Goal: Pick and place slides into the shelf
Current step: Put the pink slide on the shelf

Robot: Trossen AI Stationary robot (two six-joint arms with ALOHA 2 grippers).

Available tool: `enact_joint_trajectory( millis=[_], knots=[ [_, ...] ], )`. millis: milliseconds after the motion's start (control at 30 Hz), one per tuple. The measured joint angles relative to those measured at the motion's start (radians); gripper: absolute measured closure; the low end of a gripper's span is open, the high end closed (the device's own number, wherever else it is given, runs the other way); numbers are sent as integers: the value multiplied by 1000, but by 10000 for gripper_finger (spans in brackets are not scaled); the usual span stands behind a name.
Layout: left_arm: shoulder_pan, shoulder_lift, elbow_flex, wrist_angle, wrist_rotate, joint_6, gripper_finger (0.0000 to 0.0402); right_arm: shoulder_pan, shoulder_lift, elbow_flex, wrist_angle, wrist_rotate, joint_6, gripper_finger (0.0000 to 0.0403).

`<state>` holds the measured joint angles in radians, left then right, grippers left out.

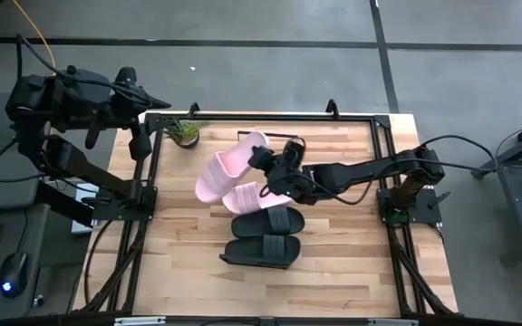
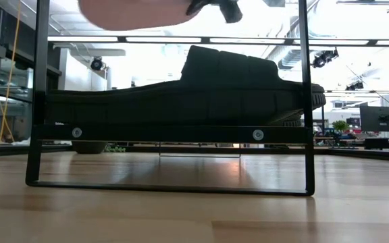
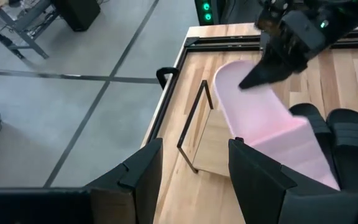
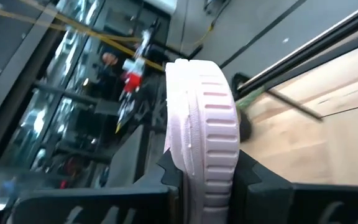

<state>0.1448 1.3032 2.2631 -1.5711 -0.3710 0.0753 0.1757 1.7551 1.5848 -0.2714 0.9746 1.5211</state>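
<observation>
Holding: my right end effector (image 1: 263, 163) is clamped across a pale pink slide (image 1: 223, 167), lifted and tilted above the table (image 1: 352, 263).
Left end effector (image 3: 191, 168): open, idle at the table's edge.
Handling: likely light, springy foam; pinching the sole's edge suits it.
Black slides (image 1: 265, 235): resting nearby.

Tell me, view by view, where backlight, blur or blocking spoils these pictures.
Low view: bright ceiling lights backlight the black slide, leaving it near-silhouette. Right wrist view: the pink slide held in the right gripper blocks the centre; the room behind looks smeared. Left wrist view: the left gripper fills the bottom. High view: evenly lit.
</observation>
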Motion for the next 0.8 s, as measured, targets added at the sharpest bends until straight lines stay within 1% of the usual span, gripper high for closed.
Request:
enact_joint_trajectory(
  millis=[133,467,633,700,800],
  knots=[
    [0,1,0,0,0,13,234,32,-45,0,-154,87,99,365],
    [0,4,0,0,1,76,234,87,-135,0,-548,229,423,366],
    [0,4,0,0,2,78,234,101,-140,0,-691,279,583,366],
    [0,4,0,0,2,78,234,111,-141,0,-773,303,661,366],
    [0,4,0,0,4,78,234,123,-169,-27,-806,285,673,366]
  ],
)
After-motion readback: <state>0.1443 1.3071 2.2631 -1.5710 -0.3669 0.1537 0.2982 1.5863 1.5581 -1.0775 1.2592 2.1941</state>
